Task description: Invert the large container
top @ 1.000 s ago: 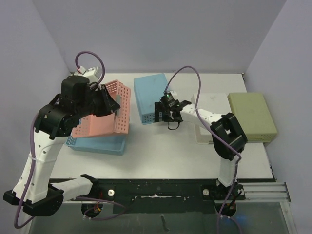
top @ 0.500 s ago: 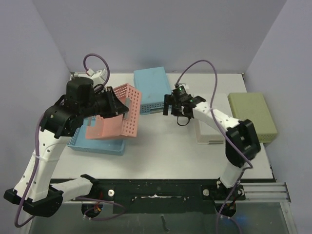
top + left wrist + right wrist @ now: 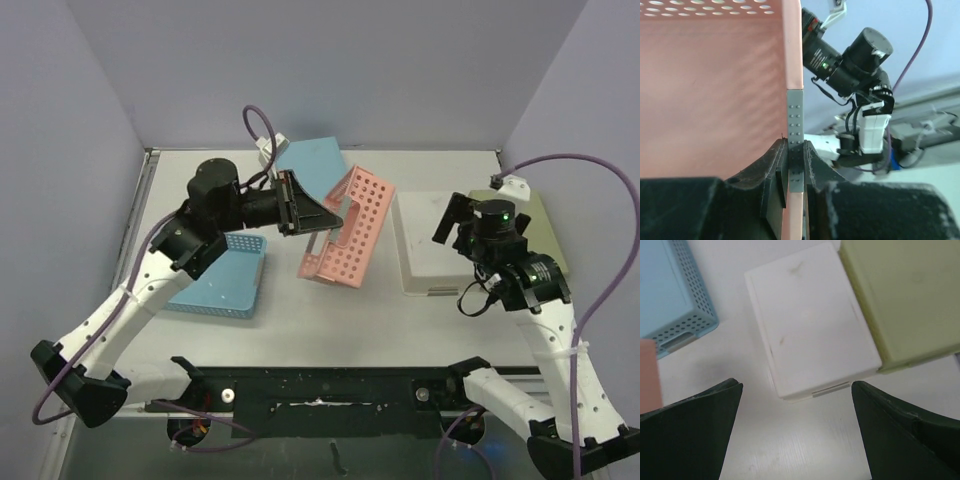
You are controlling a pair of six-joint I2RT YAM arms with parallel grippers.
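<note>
The large container is a pink perforated basket (image 3: 347, 238), tilted up on its edge over the middle of the table. My left gripper (image 3: 303, 206) is shut on the rim of one of its side walls. In the left wrist view that pink wall (image 3: 715, 90) fills the left half, and my left gripper (image 3: 792, 165) pinches the rim at a grey dotted strip. My right gripper (image 3: 457, 226) stands open and empty above the white container, well apart from the basket. From the right wrist, only a pink corner (image 3: 649, 372) shows at the left edge, with the right gripper (image 3: 796, 387) wide open.
A blue perforated tray (image 3: 222, 285) lies at the left. An upside-down blue container (image 3: 312, 162) sits at the back. An upside-down white container (image 3: 428, 250) and a green one (image 3: 546, 232) are at the right, also seen as white container (image 3: 810, 335) and green container (image 3: 905, 295).
My left arm has swung the pink basket right, off the blue tray, to the table's middle. My right arm has drawn back to the right, over the white container.
</note>
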